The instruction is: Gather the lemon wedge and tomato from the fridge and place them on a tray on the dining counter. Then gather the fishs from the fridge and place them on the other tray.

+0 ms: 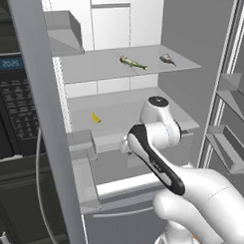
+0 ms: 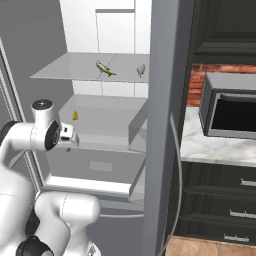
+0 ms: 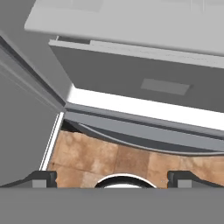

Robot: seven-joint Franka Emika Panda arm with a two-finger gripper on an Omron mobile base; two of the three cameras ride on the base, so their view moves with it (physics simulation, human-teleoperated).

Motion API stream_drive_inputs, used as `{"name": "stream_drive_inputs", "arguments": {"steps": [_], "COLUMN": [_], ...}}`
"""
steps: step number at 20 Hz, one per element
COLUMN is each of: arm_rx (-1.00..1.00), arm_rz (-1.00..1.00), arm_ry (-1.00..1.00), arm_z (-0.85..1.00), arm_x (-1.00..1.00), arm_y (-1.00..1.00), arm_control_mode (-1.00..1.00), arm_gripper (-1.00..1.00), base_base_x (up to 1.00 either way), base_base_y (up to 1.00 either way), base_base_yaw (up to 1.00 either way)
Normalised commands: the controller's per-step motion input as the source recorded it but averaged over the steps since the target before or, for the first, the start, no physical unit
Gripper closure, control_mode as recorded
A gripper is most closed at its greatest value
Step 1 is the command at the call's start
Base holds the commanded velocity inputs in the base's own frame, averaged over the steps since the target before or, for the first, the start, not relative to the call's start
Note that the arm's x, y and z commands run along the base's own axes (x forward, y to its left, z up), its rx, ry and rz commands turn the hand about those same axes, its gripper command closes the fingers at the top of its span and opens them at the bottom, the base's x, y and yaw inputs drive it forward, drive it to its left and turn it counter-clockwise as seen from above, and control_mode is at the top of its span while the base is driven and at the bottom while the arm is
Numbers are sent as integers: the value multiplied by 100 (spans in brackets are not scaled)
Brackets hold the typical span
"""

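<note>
Mid-left of the fridge (image 1: 180, 22), the lemon wedge (image 1: 96, 117) waits; jaws spread, empty, likely reaching for it next.

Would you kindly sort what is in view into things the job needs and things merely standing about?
Job: fridge, open; lemon wedge on its middle shelf; two fish on the shelf above; open gripper.
Standing about: microwave; wall oven.

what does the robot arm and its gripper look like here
The arm is glossy white, built of rounded, bulbous segments, with a long black band along one link and a dark round cap on top of a joint. No loose cables show on it. The gripper has two small dark grey fingertips, blocky in shape.
</note>
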Motion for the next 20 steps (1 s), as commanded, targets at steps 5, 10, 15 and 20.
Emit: {"name": "stream_drive_inputs", "arguments": {"steps": [5, 10, 15, 20], "arm_rx": [1, 7, 13, 11], "arm_rz": [1, 1, 1, 0], "arm_ry": [-17, -7, -8, -5], "arm_z": [30, 17, 4, 0], "arm_x": [0, 11, 40, 58], "arm_y": [-1, -9, 0, 0], "arm_control_mode": [-100, -100, -100, -100], "arm_gripper": [-100, -100, -100, -100], "base_base_x": [0, 0, 0, 0], "base_base_y": [0, 0, 0, 0], "base_base_yaw": [0, 0, 0, 0]}}
